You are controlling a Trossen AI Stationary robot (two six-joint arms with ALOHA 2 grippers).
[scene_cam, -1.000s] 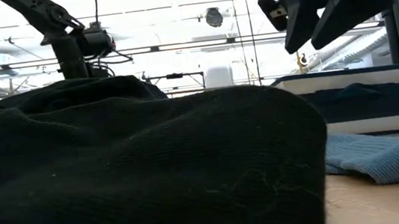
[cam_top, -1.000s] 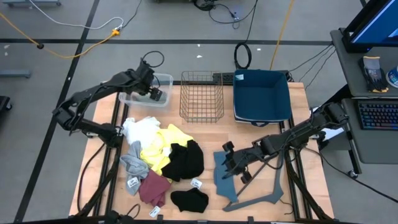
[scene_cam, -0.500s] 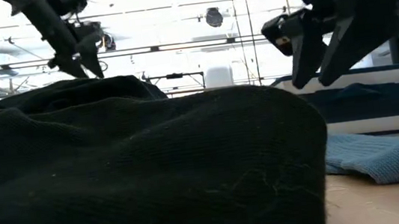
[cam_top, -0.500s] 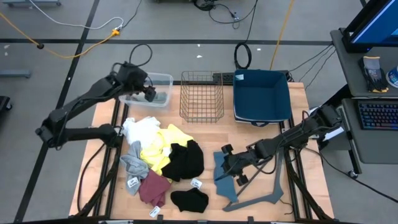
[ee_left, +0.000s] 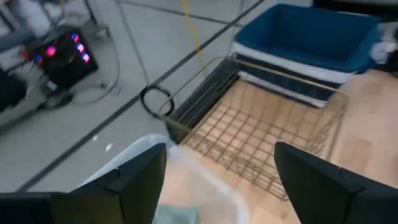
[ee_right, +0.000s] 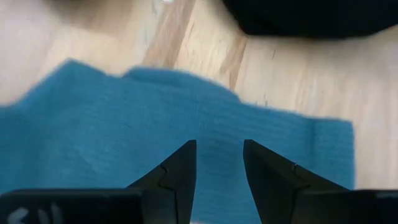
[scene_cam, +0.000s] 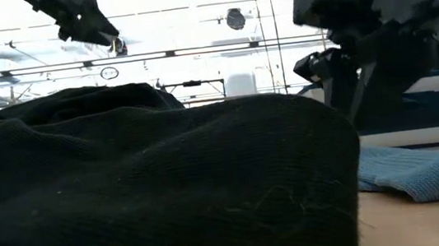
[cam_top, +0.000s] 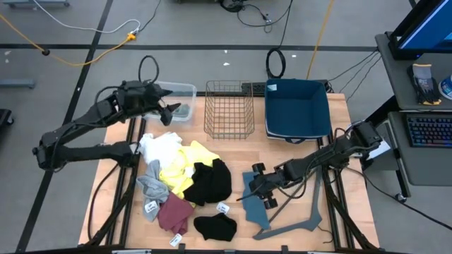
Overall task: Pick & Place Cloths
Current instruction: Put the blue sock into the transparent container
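Cloths lie heaped on the table's left half in the high view: white (cam_top: pixel 161 147), yellow (cam_top: pixel 185 164), black (cam_top: pixel 210 182), grey (cam_top: pixel 152 185), maroon (cam_top: pixel 173 212), and a small black one (cam_top: pixel 215 227). A blue-grey cloth (cam_top: pixel 256 206) lies flat by itself, right of the heap. My right gripper (cam_top: pixel 252 192) hovers open and close over it, fingers pointing down at the blue-grey cloth (ee_right: pixel 186 118). The low view shows my right gripper (scene_cam: pixel 349 92) above the cloth (scene_cam: pixel 424 172). My left gripper (cam_top: pixel 167 109) hangs open over the clear bin's rim (ee_left: pixel 186 168).
At the far edge stand a clear plastic bin (cam_top: pixel 185 92) holding a pale cloth, a wire basket (cam_top: pixel 229 107) and a dark blue fabric bin (cam_top: pixel 298 106). A grey angular flat piece (cam_top: pixel 296 224) lies near the right arm. A black cloth (scene_cam: pixel 152 188) fills the low view's foreground.
My right gripper has come down toward the blue-grey cloth, drifting slightly toward the table's left and near edge. My left gripper has risen over the clear bin. No cloth has moved.
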